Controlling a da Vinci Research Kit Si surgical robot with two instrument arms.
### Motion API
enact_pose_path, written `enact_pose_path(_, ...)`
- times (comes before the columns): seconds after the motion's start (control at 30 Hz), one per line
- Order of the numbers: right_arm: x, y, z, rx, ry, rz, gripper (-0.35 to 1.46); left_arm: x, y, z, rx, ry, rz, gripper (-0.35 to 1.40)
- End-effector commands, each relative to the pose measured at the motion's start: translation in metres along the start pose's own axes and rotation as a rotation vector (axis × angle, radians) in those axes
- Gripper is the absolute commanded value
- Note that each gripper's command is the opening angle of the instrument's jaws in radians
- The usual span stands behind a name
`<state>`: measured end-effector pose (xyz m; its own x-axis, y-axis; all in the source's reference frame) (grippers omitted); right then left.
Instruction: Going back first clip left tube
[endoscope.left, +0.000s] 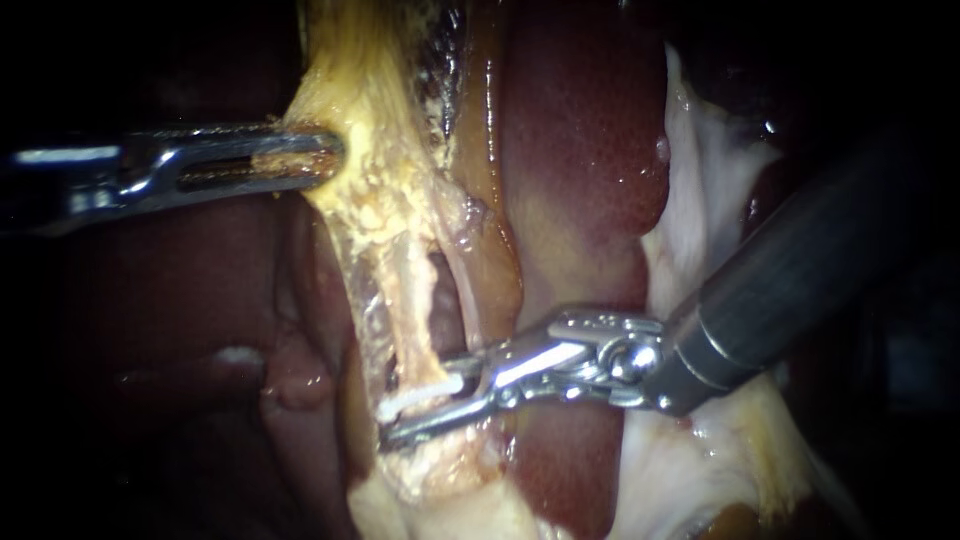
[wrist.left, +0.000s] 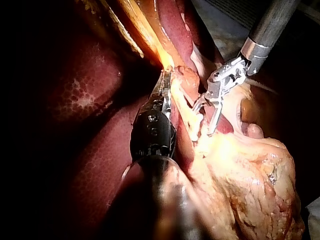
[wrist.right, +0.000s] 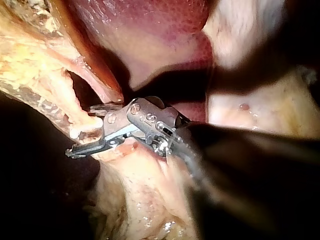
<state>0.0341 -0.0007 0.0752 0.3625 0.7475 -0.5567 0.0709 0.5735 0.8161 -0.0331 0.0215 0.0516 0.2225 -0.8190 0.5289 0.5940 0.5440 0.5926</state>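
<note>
Liver (endoscope.left: 580, 140) is filling the centre and upper right of the endoscope view. Yellow fatty tissue (endoscope.left: 380, 180) is running down from the upper centre.

Right instrument (endoscope.left: 390, 423) is coming in from the right edge and reaching the lower centre. Its claw is standing spread, one side above and one below the left tube (endoscope.left: 408, 310).

Left instrument (endoscope.left: 325, 160) is entering from the upper left, its claw pinching the yellow fatty tissue and holding it taut.

The left tube is showing as a pale strand dropping through the centre. A white clip (endoscope.left: 420, 395) is lying across its lower end, within the spread claw.

Judgement: the clip looks seated, so the withdrawal step is in hand. The next move is calling for a straight pull-back toward the right, with the claw kept spread so it is not dragging on clip or tube.
</note>
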Motion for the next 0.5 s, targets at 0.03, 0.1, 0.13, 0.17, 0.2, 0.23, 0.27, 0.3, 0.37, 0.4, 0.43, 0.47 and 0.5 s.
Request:
enact_pose_path(0.03,0.0001,-0.0001,-0.0006,-0.017,0.004,-0.028,0.6,0.0,0.0,0.0,0.0,0.0,0.0,-0.35)
enact_pose_path(0.1,0.0003,-0.0001,-0.0017,-0.032,0.007,-0.07,0.6,0.0,0.0,-0.0001,0.0,0.0,0.0,-0.35)
enact_pose_path(0.13,0.0003,-0.0001,-0.0023,-0.036,0.007,-0.084,0.6,0.0,0.0,-0.0001,0.0,0.0,0.0,-0.35)
enact_pose_path(0.17,0.0004,-0.0001,-0.0029,-0.041,0.008,-0.098,0.6,0.0,0.0001,-0.0001,0.001,0.0,0.0,-0.35)
enact_pose_path(0.2,0.0005,-0.0001,-0.0036,-0.045,0.008,-0.112,0.6,0.0,0.0001,-0.0001,0.001,0.0,0.0,-0.35)
enact_pose_path(0.23,0.0006,-0.0001,-0.0044,-0.049,0.008,-0.131,0.6,0.0001,0.0001,-0.0001,0.001,0.0,0.0,-0.35)
enact_pose_path(0.27,0.0007,-0.0001,-0.0051,-0.055,0.009,-0.139,0.6,0.0001,0.0001,-0.0001,0.001,0.0,0.0,-0.35)
enact_pose_path(0.3,0.0008,-0.0002,-0.0059,-0.058,0.009,-0.158,0.6,0.0001,0.0001,-0.0001,0.001,0.0,0.0,-0.35)
enact_pose_path(0.37,0.0009,-0.0005,-0.0071,-0.061,0.01,-0.188,0.6,0.0001,0.0001,-0.0001,0.0,0.0,0.001,-0.35)
enact_pose_path(0.4,0.001,-0.0008,-0.0079,-0.059,0.011,-0.209,0.6,0.0002,0.0001,-0.0001,0.0,0.0,0.001,-0.35)
enact_pose_path(0.43,0.0011,-0.001,-0.0085,-0.055,0.014,-0.232,0.6,0.0002,0.0,-0.0001,0.0,0.0,0.001,-0.35)
enact_pose_path(0.47,0.0012,-0.0013,-0.0093,-0.051,0.018,-0.249,0.6,0.0003,0.0,-0.0001,-0.001,-0.001,0.001,-0.35)
enact_pose_path(0.5,0.0012,-0.0015,-0.01,-0.047,0.025,-0.271,0.6,0.0003,0.0,-0.0001,-0.001,-0.001,0.001,-0.35)
